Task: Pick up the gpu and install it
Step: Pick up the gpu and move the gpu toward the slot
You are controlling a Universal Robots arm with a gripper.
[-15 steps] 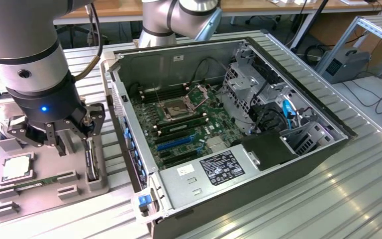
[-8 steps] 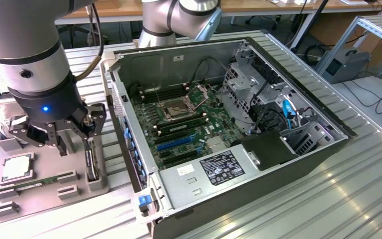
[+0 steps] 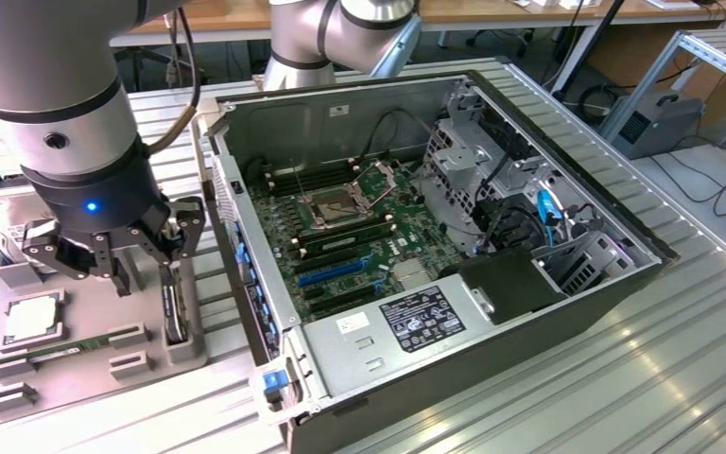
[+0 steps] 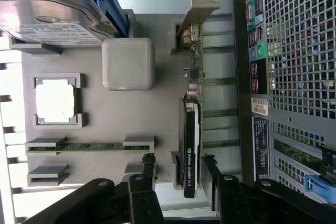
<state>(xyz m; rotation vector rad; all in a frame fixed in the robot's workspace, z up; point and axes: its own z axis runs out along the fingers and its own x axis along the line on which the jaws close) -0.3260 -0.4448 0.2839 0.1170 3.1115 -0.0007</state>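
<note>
The gpu point(image 4: 190, 145) stands on its edge in a slot of the grey fixture tray point(image 4: 157, 108), a thin dark card with a black fan shroud and a silver end bracket point(image 4: 202, 3). In the exterior view the gpu point(image 3: 177, 307) is a thin dark strip in the tray, beside the computer case. My gripper point(image 4: 178, 167) is open just above it, one black finger point(image 4: 148, 163) on each side of the card's fan end and neither pressing on it. In the exterior view the gripper point(image 3: 146, 274) hangs over the tray.
The tray also holds a silver hard drive point(image 4: 47, 17), a CPU point(image 4: 55, 100), a green memory stick point(image 4: 81, 147) and a grey square block point(image 4: 128, 64). The open computer case point(image 3: 590, 284) lies next to it, its motherboard's blue slots point(image 3: 332, 270) exposed.
</note>
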